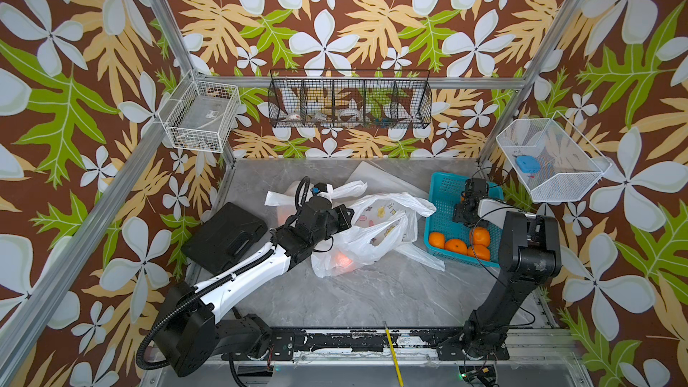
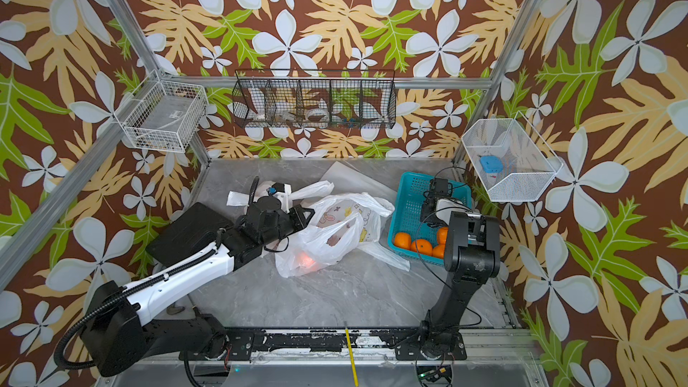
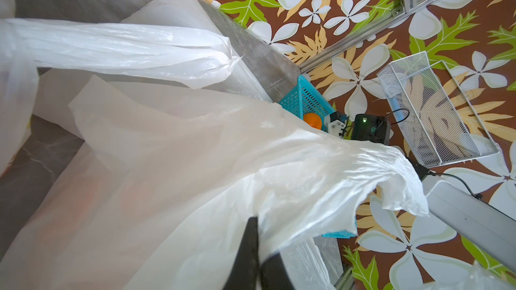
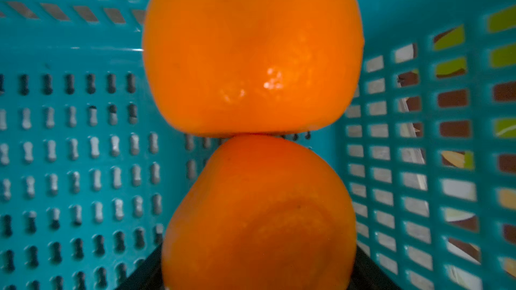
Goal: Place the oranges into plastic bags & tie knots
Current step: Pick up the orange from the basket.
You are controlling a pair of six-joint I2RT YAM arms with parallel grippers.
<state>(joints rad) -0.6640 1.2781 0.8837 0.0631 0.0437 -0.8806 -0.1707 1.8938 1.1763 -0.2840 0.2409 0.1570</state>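
An open printed plastic bag (image 1: 376, 232) (image 2: 335, 234) lies mid-table, and an orange (image 1: 342, 259) glows through its near end. My left gripper (image 3: 261, 244) (image 1: 346, 214) is shut on that bag's rim and holds it up. A second bag (image 1: 284, 195) with white strips (image 1: 350, 188) sticking out lies behind the left arm; its knot is hidden. My right gripper (image 4: 258, 269) (image 1: 461, 215) reaches into the teal basket (image 1: 443, 188). Its black fingers (image 4: 145, 272) press both sides of an orange (image 4: 259, 218), which touches another orange (image 4: 251, 51). Several oranges (image 1: 456, 246) (image 2: 420, 246) rest at the basket's near end.
A black case (image 1: 227, 238) lies left of the left arm. Flat white sheets (image 1: 387, 180) lie at the back of the table. Wire baskets (image 1: 201, 117) (image 1: 350, 100) (image 1: 551, 158) hang on the walls. A yellow stick (image 1: 392, 351) crosses the front rail.
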